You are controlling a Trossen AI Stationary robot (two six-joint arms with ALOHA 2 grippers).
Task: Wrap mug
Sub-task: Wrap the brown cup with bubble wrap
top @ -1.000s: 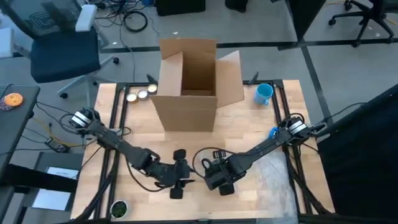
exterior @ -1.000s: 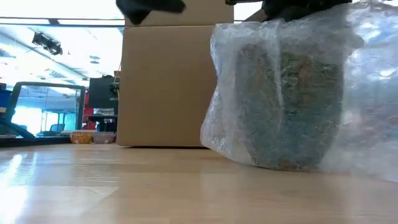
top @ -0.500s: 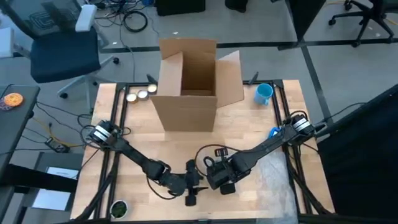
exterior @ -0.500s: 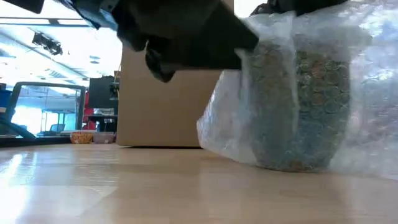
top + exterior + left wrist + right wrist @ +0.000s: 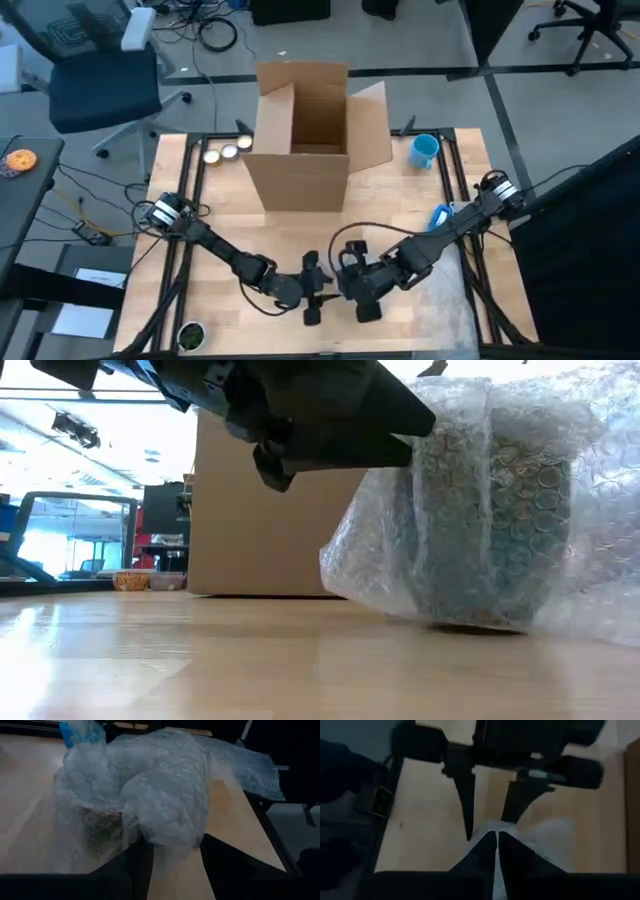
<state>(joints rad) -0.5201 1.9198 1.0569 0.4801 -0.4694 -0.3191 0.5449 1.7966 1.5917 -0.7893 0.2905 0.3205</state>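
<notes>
Left arm shifted closer, both now meeting at table (image 5: 200,210) front centre. Cardboard box (image 5: 305,135) behind. Bubble wrap (image 5: 470,500) bundled round mug (image 5: 490,530), standing upright. Left gripper (image 5: 172,855) fingers spread around wrap fold. Right gripper (image 5: 496,851) fingers pressed together, pinching wrap edge.

Wooden table (image 5: 400,200) seen from above. Open cardboard box (image 5: 305,135) at far middle, flaps up. Blue mug (image 5: 424,151) right of box, near table's far right corner. Three small round lids (image 5: 228,152) left of box. Left hand (image 5: 318,290) and right hand (image 5: 352,285) meet at near middle of table, just beside each other; fingers not readable. Clear bubble wrap (image 5: 440,295) spread on table under and right of right arm. Small green-topped jar (image 5: 190,334) at near left corner. Office chair (image 5: 100,75) on floor beyond table's left.
</notes>
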